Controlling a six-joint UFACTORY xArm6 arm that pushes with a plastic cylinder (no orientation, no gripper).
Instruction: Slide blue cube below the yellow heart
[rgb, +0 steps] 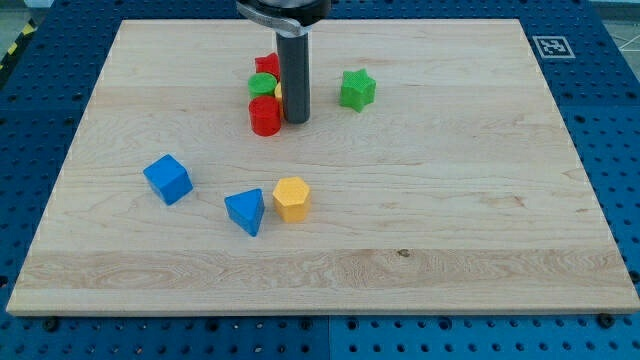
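The blue cube (167, 179) lies on the wooden board (450, 220) at the view's left. A small yellow block (279, 92), mostly hidden behind the rod, sits in a cluster near the view's top with a red block (266, 66), a green block (262, 84) and a red cylinder (265, 116). Its shape cannot be made out. My tip (295, 121) rests just right of the red cylinder, far up and right of the blue cube.
A blue triangular block (246, 211) and a yellow hexagonal block (291, 198) lie side by side right of the blue cube. A green star (357, 89) sits right of the rod. A marker tag (551, 46) is at the view's top right.
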